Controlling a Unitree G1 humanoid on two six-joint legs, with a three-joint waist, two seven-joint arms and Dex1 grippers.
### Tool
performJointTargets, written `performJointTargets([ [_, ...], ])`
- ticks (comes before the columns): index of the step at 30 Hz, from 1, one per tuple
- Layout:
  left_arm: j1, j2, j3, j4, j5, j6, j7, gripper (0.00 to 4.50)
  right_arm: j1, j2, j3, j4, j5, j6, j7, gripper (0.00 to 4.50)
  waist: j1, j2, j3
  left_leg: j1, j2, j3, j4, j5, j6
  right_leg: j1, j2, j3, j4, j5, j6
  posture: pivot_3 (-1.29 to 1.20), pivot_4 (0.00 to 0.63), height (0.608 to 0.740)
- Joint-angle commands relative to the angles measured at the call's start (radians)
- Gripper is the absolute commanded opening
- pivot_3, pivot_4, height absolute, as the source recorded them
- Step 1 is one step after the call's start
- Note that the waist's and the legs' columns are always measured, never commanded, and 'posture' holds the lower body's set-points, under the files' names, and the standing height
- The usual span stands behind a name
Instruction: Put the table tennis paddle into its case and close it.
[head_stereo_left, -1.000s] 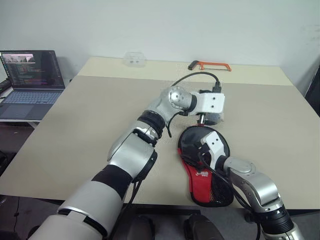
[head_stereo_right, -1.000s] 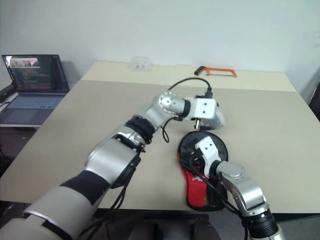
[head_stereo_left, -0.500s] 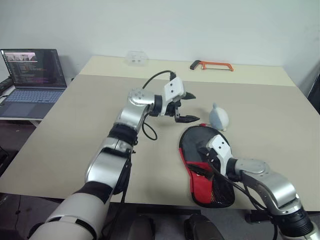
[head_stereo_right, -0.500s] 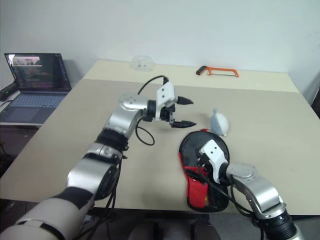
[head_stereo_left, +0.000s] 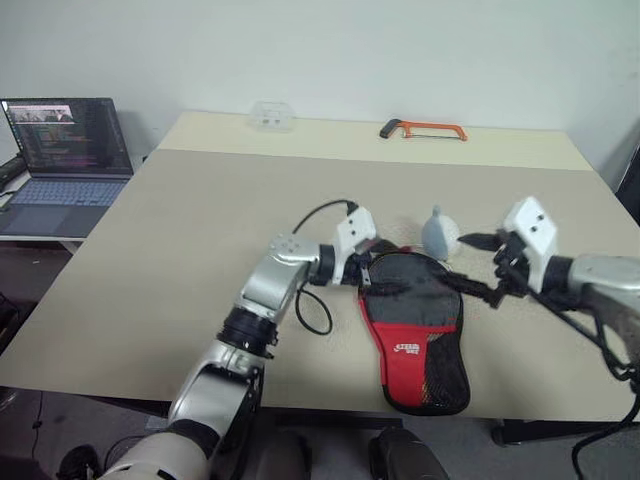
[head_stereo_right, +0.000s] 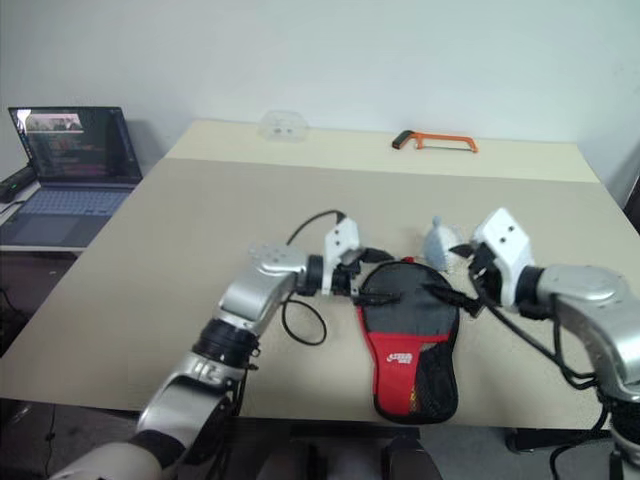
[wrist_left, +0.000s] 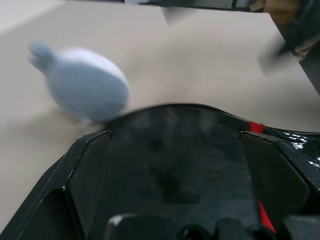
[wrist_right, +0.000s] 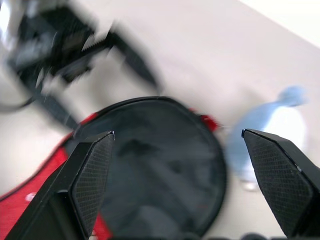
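Two claws hang over the beige table (head_stereo_left: 150, 250), one on each side of the round end of the case (head_stereo_left: 415, 330). The case lies flat near the front edge of the table, its round black end pointing away from the robot and its narrow end, with the red panel and the black mesh pocket, pointing toward the front edge. The paddle cannot be made out; whether it is inside the case cannot be told.

The left claw (head_stereo_left: 378, 268) sits at the left rim of the case's round end, its black fingers spread apart and holding nothing; one fingertip reaches over the black fabric, though contact cannot be judged. The right claw (head_stereo_left: 483, 266) hovers off the right side of the round end, fingers likewise spread and empty, raised above the table.

A grey-white fluffy ball charm (head_stereo_left: 438, 233) rests on the table just beyond the round end of the case, between the two claws.

An orange hacksaw (head_stereo_left: 422, 129) lies near the far edge of the table, well apart from the case. A small clear plastic box (head_stereo_left: 271, 116) stands at the far left part of the table. An open laptop (head_stereo_left: 62, 165) sits on a separate lower surface beside the table's left side.
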Motion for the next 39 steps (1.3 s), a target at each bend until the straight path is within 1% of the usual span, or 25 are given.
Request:
performJointTargets([
  [1,0.025,-0.044,-0.031,-0.038,-0.008,-0.011,0.051,4.48,-0.112,0.023,0.016,0.111,-0.051,-0.047,-0.061,4.5,-0.004,0.0,0.0,0.0,0.0,0.0,0.0,0.0,0.0,0.0,0.0,0.0,0.0,0.0,0.0,0.0,0.15,0.74],
  [4,0.033,-0.07,-0.027,0.001,-0.016,-0.017,0.082,4.48,-0.174,0.047,0.066,0.203,-0.117,-0.077,-0.113,4.5,-0.003,0.001,0.0,0.002,0.0,0.001,0.0,0.0,0.0,0.0,0.0,0.002,0.001,0.0,0.0,0.0,0.15,0.74],
  [7,0.02,-0.113,-0.023,0.164,0.047,-0.113,0.218,4.48,-0.299,0.155,0.117,0.41,-0.239,-0.083,-0.293,4.5,-0.006,0.002,0.0,0.002,0.0,0.001,0.0,0.0,0.0,0.0,0.0,0.002,0.0,0.0,0.0,0.0,0.15,0.74],
  [8,0.026,-0.115,-0.04,0.191,0.069,-0.145,0.236,4.48,-0.324,0.185,0.12,0.457,-0.256,-0.077,-0.324,4.5,-0.006,0.002,0.0,0.003,0.0,0.002,0.0,0.0,0.0,0.0,0.0,0.003,0.001,0.0,0.0,0.0,0.15,0.74],
  [10,0.034,-0.117,-0.066,0.226,0.098,-0.193,0.255,4.48,-0.348,0.219,0.134,0.511,-0.281,-0.088,-0.338,4.5,-0.002,0.002,0.0,0.002,0.0,0.003,-0.001,0.0,0.0,0.0,0.0,0.003,0.001,0.0,0.0,0.0,0.15,0.74],
  [13,0.052,-0.146,-0.073,0.259,0.116,-0.222,0.311,4.48,-0.372,0.29,0.125,0.58,-0.299,-0.12,-0.382,4.5,0.002,0.004,-0.001,0.0,0.0,0.003,-0.001,0.0,0.0,-0.001,0.0,0.003,0.0,0.0,0.0,0.0,0.15,0.74],
  [15,0.055,-0.181,-0.057,0.263,0.103,-0.204,0.349,4.48,-0.388,0.343,0.098,0.633,-0.31,-0.152,-0.437,4.5,0.004,0.004,-0.001,0.0,0.0,0.003,-0.001,0.0,0.0,-0.001,-0.001,0.003,-0.001,0.0,0.0,0.0,0.15,0.74],
  [17,0.057,-0.194,-0.069,0.256,0.11,-0.207,0.354,4.48,-0.401,0.378,0.072,0.668,-0.304,-0.158,-0.468,4.5,0.004,0.004,-0.001,0.0,-0.001,0.003,0.0,0.0,0.0,-0.001,-0.002,0.003,0.0,0.0,0.0,0.0,0.15,0.74],
  [24,0.049,-0.21,-0.082,0.253,0.121,-0.208,0.357,4.48,-0.404,0.417,0.08,0.679,-0.302,-0.14,-0.466,4.5,0.002,0.005,-0.002,0.001,-0.001,0.003,-0.001,0.0,0.0,0.0,-0.002,0.001,0.0,0.001,0.0,0.0,0.15,0.74],
  [27,0.035,-0.225,-0.07,0.272,0.117,-0.203,0.37,4.48,-0.405,0.442,0.06,0.699,-0.315,-0.135,-0.513,4.5,0.001,0.005,-0.002,0.001,-0.001,0.003,-0.001,0.0,0.0,0.0,-0.002,0.001,0.0,0.001,0.0,0.0,0.15,0.74],
  [29,0.026,-0.237,-0.067,0.288,0.119,-0.203,0.38,4.48,-0.403,0.457,0.049,0.698,-0.306,-0.128,-0.517,4.5,0.002,0.005,-0.002,0.0,-0.001,0.003,-0.001,0.0,0.0,0.0,-0.002,0.001,0.0,0.001,0.001,0.0,0.15,0.74],
  [37,0.019,-0.25,-0.086,0.328,0.147,-0.197,0.402,4.48,-0.385,0.471,0.057,0.695,-0.318,-0.086,-0.529,4.5,0.001,0.006,-0.002,0.001,-0.001,0.003,-0.001,0.0,0.0,0.0,-0.002,0.001,0.0,0.001,0.001,0.0,0.15,0.74],
  [39,0.017,-0.256,-0.062,0.348,0.134,-0.18,0.422,4.48,-0.385,0.48,0.043,0.714,-0.32,-0.073,-0.55,4.5,0.001,0.006,-0.002,0.001,-0.001,0.003,-0.001,0.0,0.0,0.0,-0.002,0.001,0.0,0.001,0.001,0.0,0.15,0.74],
])
